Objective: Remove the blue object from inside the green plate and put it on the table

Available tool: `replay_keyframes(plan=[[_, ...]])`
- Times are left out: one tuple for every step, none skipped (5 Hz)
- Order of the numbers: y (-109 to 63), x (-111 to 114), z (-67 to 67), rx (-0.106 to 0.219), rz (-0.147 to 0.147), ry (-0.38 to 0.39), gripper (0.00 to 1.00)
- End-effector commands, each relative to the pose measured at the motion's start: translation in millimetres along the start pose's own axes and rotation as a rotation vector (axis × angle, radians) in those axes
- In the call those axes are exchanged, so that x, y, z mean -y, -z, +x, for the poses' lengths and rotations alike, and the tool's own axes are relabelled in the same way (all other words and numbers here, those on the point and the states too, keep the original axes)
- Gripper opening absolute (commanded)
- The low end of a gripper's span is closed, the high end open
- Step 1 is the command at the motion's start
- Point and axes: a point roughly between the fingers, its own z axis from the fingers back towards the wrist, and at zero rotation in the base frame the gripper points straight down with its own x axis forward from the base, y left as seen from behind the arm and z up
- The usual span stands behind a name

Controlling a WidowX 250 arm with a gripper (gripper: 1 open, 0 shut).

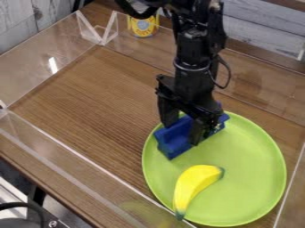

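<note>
1. Lime-green plate (244, 169) at about 4 o'clock in frame, flat on the brown wood-grain table (95, 98), close to the near acrylic wall (48, 169).
2. Dark blue object (179, 140) inside the plate, at roughly 10 o'clock on it near the rim, tilted with its far end under the gripper.
3. Black gripper (188, 120) pointing straight down over the block's far end, jaws spread wide either side of it; contact with the block not clear from this view.
4. Yellow banana (195, 185) also in the plate, at about 6 o'clock, just beside the block but apart from it.
5. Yellow-labelled container (143, 25) at 12 o'clock, far edge of table, well apart from the plate.
</note>
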Motion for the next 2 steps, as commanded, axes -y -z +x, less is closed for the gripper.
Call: replay_keyframes(plan=[[-13.4, 4.0, 7.8, 0.040, 0.012, 0.006, 1.00], [-9.6, 1.8, 7.3, 0.037, 0.009, 0.012, 1.00]])
